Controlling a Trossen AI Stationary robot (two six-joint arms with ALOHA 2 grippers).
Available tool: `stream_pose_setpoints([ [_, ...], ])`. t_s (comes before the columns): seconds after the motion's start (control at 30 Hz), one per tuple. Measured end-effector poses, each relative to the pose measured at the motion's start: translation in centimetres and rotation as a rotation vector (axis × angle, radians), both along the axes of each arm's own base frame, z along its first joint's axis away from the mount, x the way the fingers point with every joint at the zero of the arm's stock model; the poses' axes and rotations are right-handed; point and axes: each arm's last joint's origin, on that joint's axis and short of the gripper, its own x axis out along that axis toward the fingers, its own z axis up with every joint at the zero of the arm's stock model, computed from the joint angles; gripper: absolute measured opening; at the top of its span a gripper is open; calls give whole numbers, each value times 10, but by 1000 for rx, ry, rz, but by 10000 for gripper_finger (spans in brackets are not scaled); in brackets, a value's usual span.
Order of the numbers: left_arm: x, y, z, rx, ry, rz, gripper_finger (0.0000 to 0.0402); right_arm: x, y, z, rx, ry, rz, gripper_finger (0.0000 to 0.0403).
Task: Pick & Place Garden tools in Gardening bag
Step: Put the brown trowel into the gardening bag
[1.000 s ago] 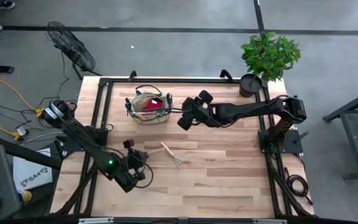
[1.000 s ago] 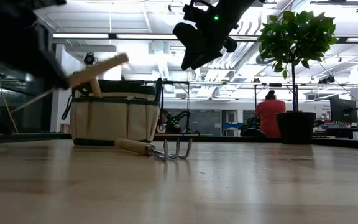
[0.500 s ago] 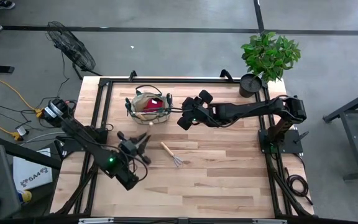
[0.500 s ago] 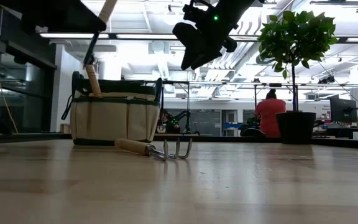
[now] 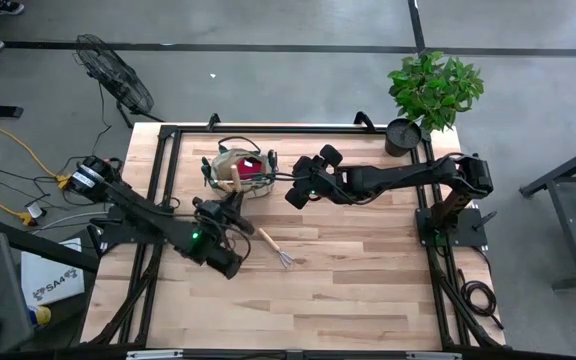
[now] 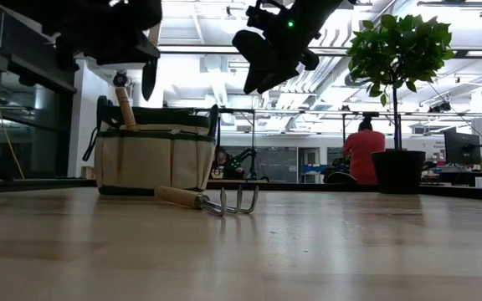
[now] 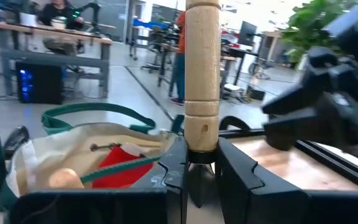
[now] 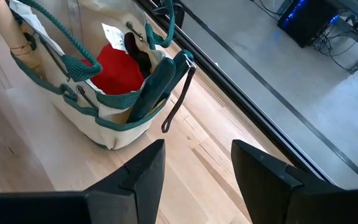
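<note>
While the left gripper clamps a trowel beside the bag near the table's far edge, a tilted release could miss; rake mid-table; right gripper open, empty.

1. a light wooden table of butcher-block planks, edged by a black metal frame, carries the scene.
2. the beige gardening bag with green trim stands on the boards near the far edge — left of centre in the high view.
3. a wooden-handled hand rake lies flat near the middle, apart from the bag — tines toward the near side.
4. a black plant pot sits at the far right corner.
</note>
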Motion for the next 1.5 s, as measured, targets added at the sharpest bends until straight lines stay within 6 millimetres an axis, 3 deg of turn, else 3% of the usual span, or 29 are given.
stream_pose_setpoints([
  [0.43,11,33,0,14,37,135,45,0,-1,0,-3,4,1,178],
  [0.83,24,39,-23,41,98,176,45,0,-1,0,-4,0,1,178],
  [1.5,28,60,-23,38,104,255,45,0,-1,0,-4,0,1,178],
])
